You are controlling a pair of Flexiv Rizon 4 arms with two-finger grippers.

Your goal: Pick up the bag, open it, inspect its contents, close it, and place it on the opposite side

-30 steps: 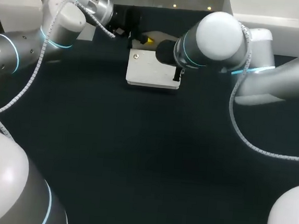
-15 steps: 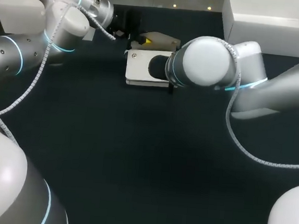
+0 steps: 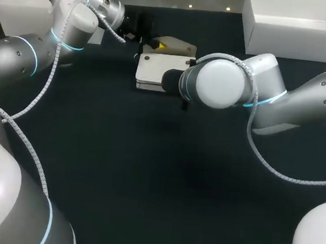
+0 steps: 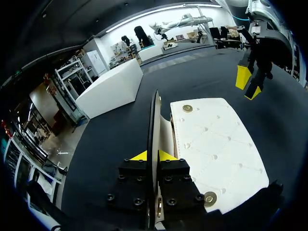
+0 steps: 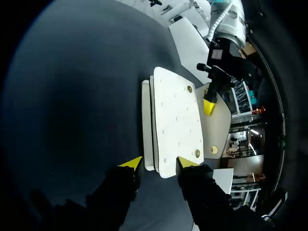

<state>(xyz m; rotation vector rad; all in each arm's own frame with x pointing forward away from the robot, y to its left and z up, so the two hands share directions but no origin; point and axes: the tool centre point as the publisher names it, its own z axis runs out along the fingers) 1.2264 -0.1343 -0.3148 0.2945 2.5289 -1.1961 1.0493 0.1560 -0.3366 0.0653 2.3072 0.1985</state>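
The right arm (image 3: 217,84) has swung back toward the near side over the last second. It still covers part of the bag (image 3: 156,70), and the rest of the white quilted face now shows. The right gripper (image 5: 159,163) sits low at the end of the bag closest to that arm. Its fingers are partly open and still opening, one to each side of that end, though from its wrist view I can't be sure either tip actually touches.

The bag lies flat on the dark worktop (image 3: 119,169), toward the far middle, and has hardly shifted. At its far edge the flap (image 3: 175,45) stands lifted off the body. The left gripper (image 4: 153,155) is pinched tight on the flap's edge and has barely moved.

To my eye the opening step is under way, with the flap up and the right gripper opening at the end of the bag. Between flap and body only pale lining shows, and nothing of any contents. Farthest off sits a white box (image 3: 296,36), its inside out of sight.
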